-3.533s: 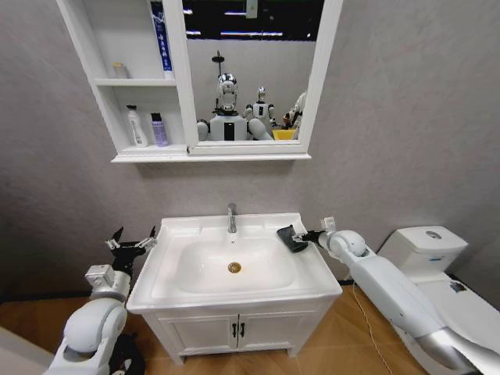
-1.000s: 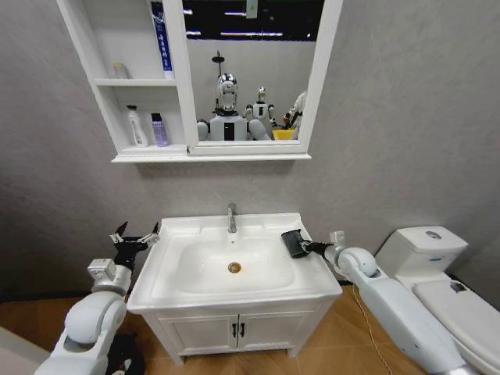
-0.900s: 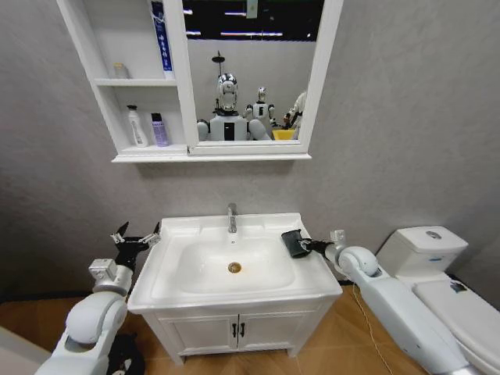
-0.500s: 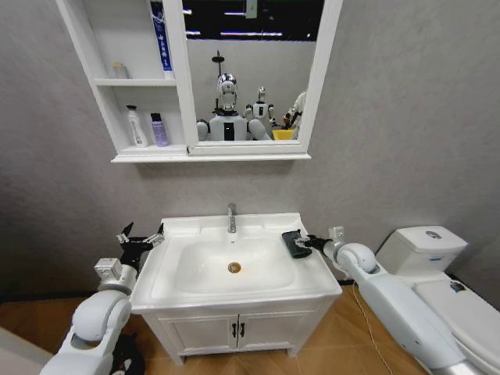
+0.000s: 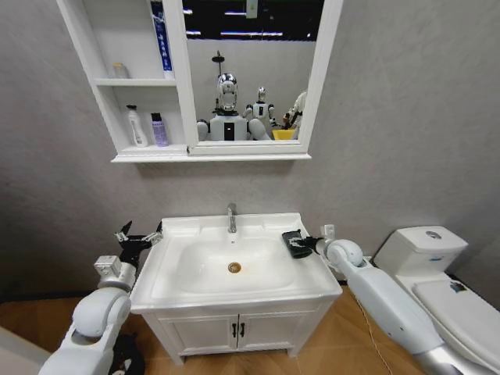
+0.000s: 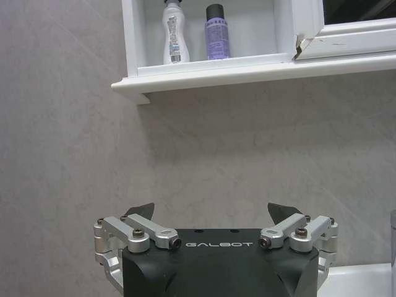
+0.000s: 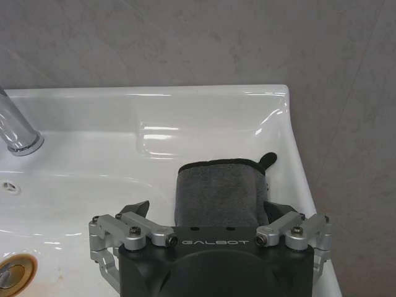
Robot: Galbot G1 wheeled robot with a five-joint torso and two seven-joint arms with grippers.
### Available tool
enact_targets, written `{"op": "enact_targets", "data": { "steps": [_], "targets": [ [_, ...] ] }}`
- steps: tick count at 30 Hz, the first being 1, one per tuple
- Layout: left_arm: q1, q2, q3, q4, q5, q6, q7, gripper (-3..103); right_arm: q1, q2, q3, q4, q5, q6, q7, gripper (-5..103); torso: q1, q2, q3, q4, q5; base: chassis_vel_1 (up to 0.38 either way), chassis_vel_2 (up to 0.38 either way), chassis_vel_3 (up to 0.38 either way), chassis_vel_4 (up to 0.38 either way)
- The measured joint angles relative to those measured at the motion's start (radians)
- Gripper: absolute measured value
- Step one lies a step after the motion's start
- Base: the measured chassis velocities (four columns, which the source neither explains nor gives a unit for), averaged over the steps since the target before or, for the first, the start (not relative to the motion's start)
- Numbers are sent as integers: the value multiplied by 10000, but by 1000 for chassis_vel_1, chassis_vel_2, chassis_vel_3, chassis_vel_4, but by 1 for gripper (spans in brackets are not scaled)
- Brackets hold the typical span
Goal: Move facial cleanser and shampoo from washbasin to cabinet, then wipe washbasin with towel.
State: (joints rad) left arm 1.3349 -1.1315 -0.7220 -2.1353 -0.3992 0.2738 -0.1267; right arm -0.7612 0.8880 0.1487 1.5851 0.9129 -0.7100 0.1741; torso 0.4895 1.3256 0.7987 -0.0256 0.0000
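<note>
The dark grey towel (image 5: 294,243) lies flat on the right rim of the white washbasin (image 5: 234,298). My right gripper (image 5: 308,244) is just to its right, low over the rim. In the right wrist view the right gripper (image 7: 207,208) is open, with the towel (image 7: 219,192) lying between its spread fingers on the washbasin (image 7: 204,117). A white bottle (image 5: 137,126) and a purple bottle (image 5: 159,130), the facial cleanser and shampoo, stand on the cabinet's (image 5: 148,157) lower shelf. My left gripper (image 5: 139,237) hangs open and empty left of the basin, facing the wall below the cabinet (image 6: 204,71).
A chrome tap (image 5: 232,218) stands at the back of the bowl and a brass drain (image 5: 234,267) sits in its middle. A white toilet (image 5: 422,250) is close on the right. The vanity doors (image 5: 234,331) are below the basin. The mirror panel reflects robots.
The towel was tilted against my open right gripper over the rim; now it lies flat and the fingers are still spread. My left gripper has drifted slightly toward the basin.
</note>
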Motion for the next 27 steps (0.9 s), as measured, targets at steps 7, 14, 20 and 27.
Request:
{"op": "enact_targets", "data": {
  "steps": [7, 14, 20, 27],
  "targets": [
    [119, -90, -193, -1, -32, -14, 8, 100, 139, 127, -300, -120, -73, -218, 322, 95, 0, 0, 0, 2, 0, 0, 0, 0, 0],
    [165, -110, -287, 5, -43, -38, 61, 100, 117, 92, -298, -73, -118, -257, 476, 76, 1, 0, 0, 1, -1, 0, 0, 0, 0],
    [198, -123, -286, 29, -40, -57, 131, 100, -9, 63, -223, 87, -205, -265, 467, 78, 0, 1, 0, 1, 0, 0, 0, 0, 0],
    [197, -73, -369, 27, -89, -60, 136, 100, -126, 58, -74, -27, -232, -265, 389, 68, 0, 2, 0, 1, 0, 0, 0, 0, 0]
  ]
}}
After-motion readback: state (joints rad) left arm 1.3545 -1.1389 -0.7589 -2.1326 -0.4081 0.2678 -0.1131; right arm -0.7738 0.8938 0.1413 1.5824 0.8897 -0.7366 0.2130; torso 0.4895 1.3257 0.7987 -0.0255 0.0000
